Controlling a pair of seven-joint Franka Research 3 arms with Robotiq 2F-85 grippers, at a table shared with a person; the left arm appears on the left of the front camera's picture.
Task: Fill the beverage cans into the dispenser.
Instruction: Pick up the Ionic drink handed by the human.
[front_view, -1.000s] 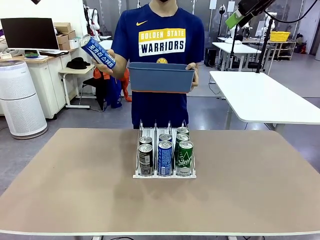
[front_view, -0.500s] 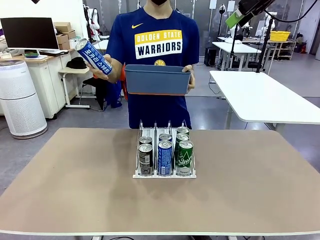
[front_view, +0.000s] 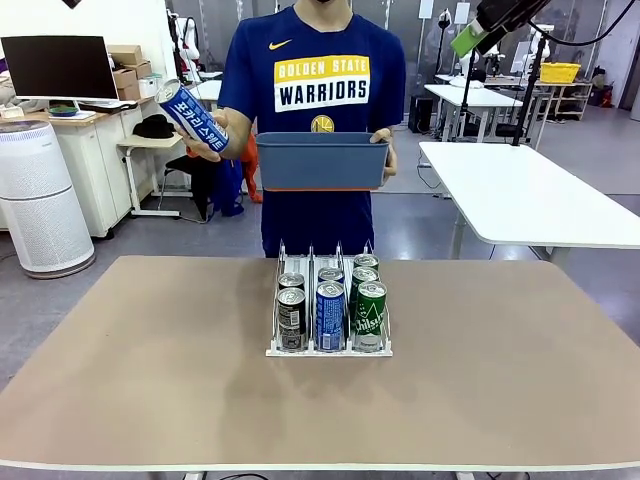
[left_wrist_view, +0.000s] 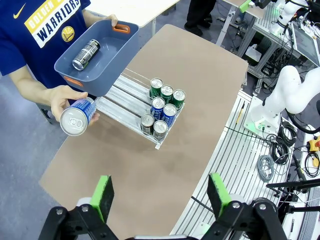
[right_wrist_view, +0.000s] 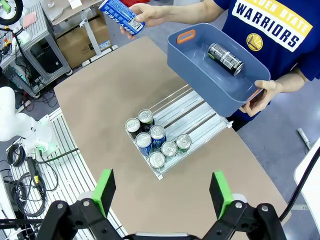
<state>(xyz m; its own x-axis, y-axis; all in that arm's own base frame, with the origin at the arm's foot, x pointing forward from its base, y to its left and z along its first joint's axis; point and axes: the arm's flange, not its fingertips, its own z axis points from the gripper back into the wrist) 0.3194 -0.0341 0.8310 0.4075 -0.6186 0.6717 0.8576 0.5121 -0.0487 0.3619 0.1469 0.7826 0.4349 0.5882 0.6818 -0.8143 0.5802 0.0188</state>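
Observation:
The white dispenser sits mid-table, with several cans standing at its front: black on the left, blue in the middle, green on the right. Across the table the person holds up a blue-and-white can in one hand. The other hand carries a blue-grey bin with one black can lying in it. High above the table, my left gripper hangs open and holds nothing. My right gripper is also open and bare, looking down on the dispenser.
Bare brown tabletop lies on both sides of the dispenser. Beyond the table are a white air purifier at far left and a white table at right. The other arm's white base stands by the table edge.
The person has shifted slightly to the side with the bin and the raised can. The cans in the dispenser have not moved.

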